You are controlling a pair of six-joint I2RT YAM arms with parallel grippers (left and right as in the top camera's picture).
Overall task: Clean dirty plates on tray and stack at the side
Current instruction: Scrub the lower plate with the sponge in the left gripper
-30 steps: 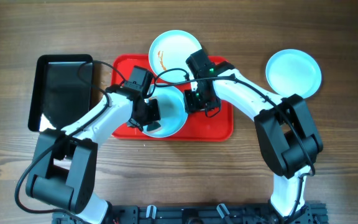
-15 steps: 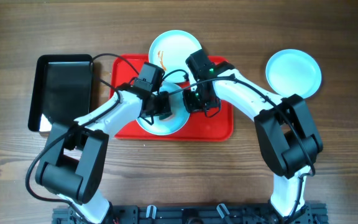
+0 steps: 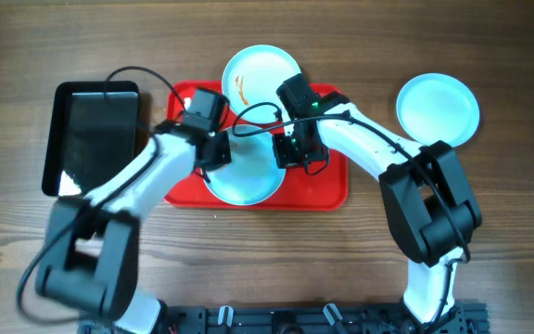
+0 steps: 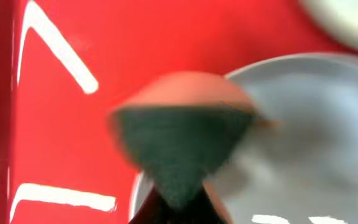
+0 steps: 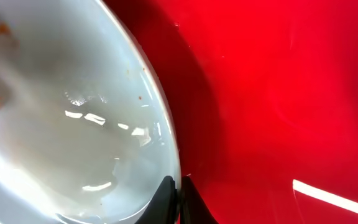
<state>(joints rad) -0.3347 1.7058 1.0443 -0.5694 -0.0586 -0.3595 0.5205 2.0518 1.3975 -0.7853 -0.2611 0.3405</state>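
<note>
Green-and-orange scrubbing sponge [image 4: 179, 143] is pinched in the left claw [image 4: 174, 208], blurry but right over the edge of the round white turquoise-rimmed plate [image 5: 73, 124], and the right claw [image 5: 178, 186] has its jaws nearly shut on that same plate's rim, down on the big flat red plastic tray [image 5: 278, 93]. That thin rim pinch is my worry: a hard scrub could pop the glossy plate loose, or shove it into the orange-smeared plate [image 3: 262, 74] just beyond both claws.

Red tray [image 3: 330, 193] flat mid-table. One plate [image 3: 246, 181] on it, smeared plate [image 3: 260, 74] over its far edge, clean plate [image 3: 438, 107] well right.
</note>
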